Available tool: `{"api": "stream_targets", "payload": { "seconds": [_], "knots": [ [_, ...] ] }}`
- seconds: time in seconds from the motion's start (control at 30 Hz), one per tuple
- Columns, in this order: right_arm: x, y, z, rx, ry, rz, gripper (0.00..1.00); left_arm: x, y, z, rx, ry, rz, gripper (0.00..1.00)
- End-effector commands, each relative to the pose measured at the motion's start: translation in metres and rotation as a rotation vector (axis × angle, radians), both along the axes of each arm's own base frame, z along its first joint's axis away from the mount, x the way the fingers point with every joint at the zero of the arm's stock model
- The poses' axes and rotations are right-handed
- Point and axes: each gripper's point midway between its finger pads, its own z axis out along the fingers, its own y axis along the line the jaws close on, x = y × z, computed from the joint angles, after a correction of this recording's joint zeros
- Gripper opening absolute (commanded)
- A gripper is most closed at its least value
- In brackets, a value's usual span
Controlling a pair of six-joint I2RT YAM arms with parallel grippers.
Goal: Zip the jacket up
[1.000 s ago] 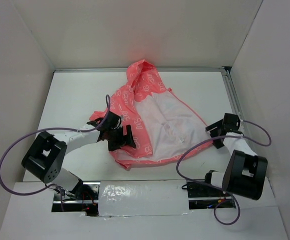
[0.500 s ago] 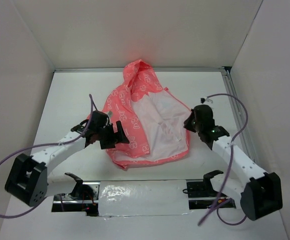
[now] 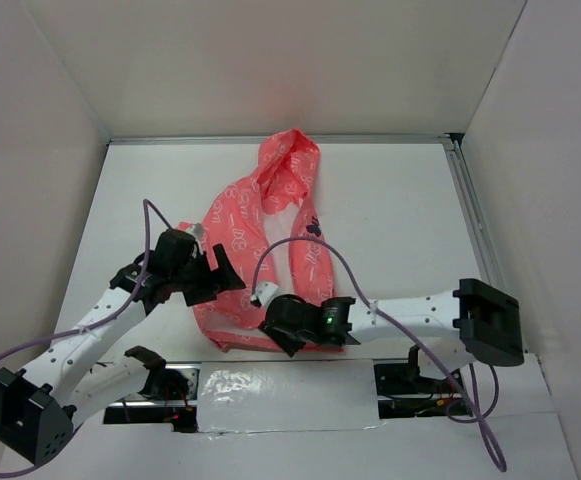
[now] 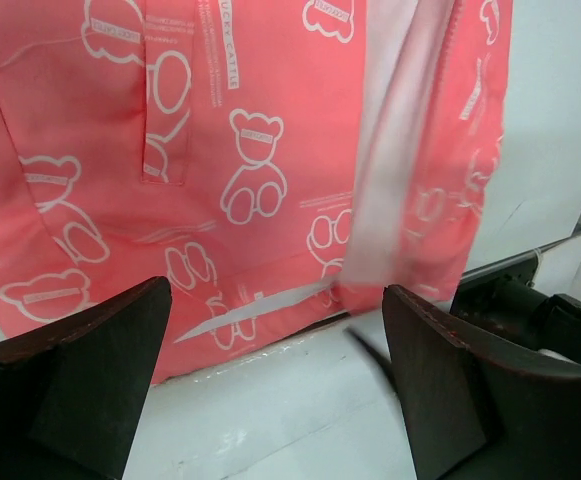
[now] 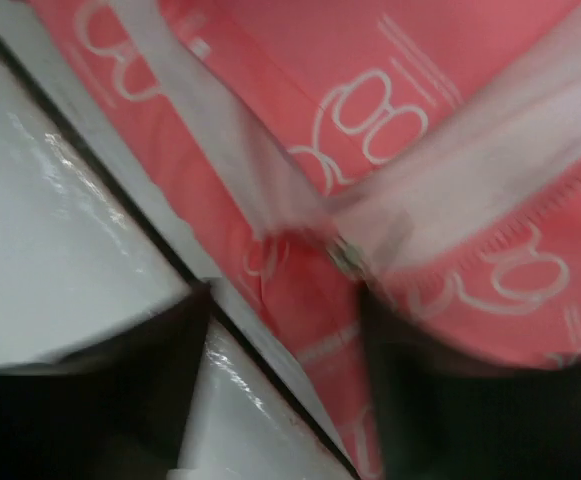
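Note:
The coral-pink jacket (image 3: 238, 235) with white bear print lies mid-table, folded to a narrow strip, hood at the back. A dark-blue emblem (image 3: 313, 227) shows on its right side. My left gripper (image 3: 228, 272) is open and empty at the jacket's left edge; the left wrist view (image 4: 275, 385) shows it over the jacket (image 4: 250, 120) near its hem. My right gripper (image 3: 278, 336) is at the bottom hem. In the blurred right wrist view (image 5: 285, 400) its jaws stand apart over the jacket (image 5: 450, 80), with a metal zipper piece (image 5: 345, 257) just ahead.
White walls enclose the table on three sides. A shiny taped strip (image 3: 290, 385) runs along the near edge between the arm bases. A metal rail (image 3: 467, 200) runs along the right side. Purple cables loop over both arms.
The right arm swung from the jacket's right edge across to its bottom hem. The open right front, lining up, is now folded over to the left. The left gripper shifted slightly.

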Motion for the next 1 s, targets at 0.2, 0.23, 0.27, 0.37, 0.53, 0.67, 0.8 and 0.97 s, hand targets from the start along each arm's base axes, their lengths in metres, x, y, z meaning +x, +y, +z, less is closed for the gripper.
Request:
{"api": "stream_targets", "payload": {
  "seconds": [0.2,0.23,0.27,0.37,0.53,0.67,0.8,0.97],
  "knots": [
    [0.007,0.000,0.057,0.235,-0.045,-0.128,0.99,-0.011,0.002,-0.008,-0.010,0.042,0.019,0.99],
    [0.007,-0.001,0.063,0.273,-0.040,-0.141,0.99,-0.010,0.000,-0.007,-0.015,0.035,0.014,0.99],
    [0.010,-0.002,0.075,0.334,-0.035,-0.173,0.99,-0.010,-0.001,-0.008,-0.018,0.035,0.011,0.99],
    [0.025,-0.014,0.072,0.403,0.099,-0.334,0.94,-0.011,-0.005,-0.012,-0.027,0.036,-0.007,0.99],
    [0.036,-0.031,0.041,0.385,0.245,-0.589,0.71,-0.012,-0.017,-0.013,-0.045,0.029,-0.072,0.99],
    [0.062,-0.033,0.028,0.400,0.243,-0.719,0.80,-0.008,-0.025,-0.013,-0.041,0.027,-0.098,0.99],
    [0.108,-0.032,0.033,0.424,0.212,-0.820,0.68,-0.009,-0.028,-0.025,-0.034,0.045,-0.102,0.99],
    [0.139,-0.016,0.016,0.275,0.169,-0.829,0.42,-0.018,-0.023,-0.043,0.005,0.132,-0.064,0.99]
  ]
}}
